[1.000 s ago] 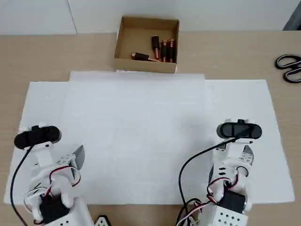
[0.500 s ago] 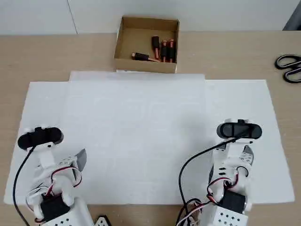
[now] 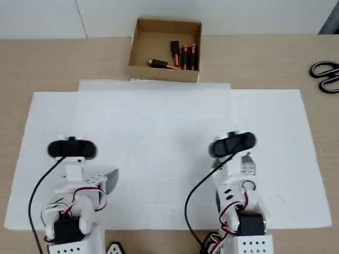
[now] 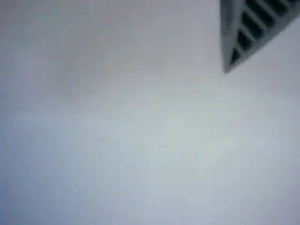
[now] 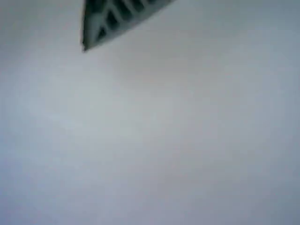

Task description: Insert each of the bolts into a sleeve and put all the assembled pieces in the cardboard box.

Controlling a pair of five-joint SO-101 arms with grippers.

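Four pieces [image 3: 184, 56] lie in the box [image 3: 145, 45] at the far side of the counter [image 3: 53, 58]; left tool [image 3: 108, 180] and right tool [image 3: 247, 166] hang over the sheet [image 3: 159, 137], open or closed cannot tell.

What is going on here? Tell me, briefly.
Four bolt-and-sleeve pieces lie inside the cardboard box at the far side of the table. The two grippers are over the white foam sheet at the near side, far from the box, with no piece seen in either. Scissors lie on the table beyond the sheet.
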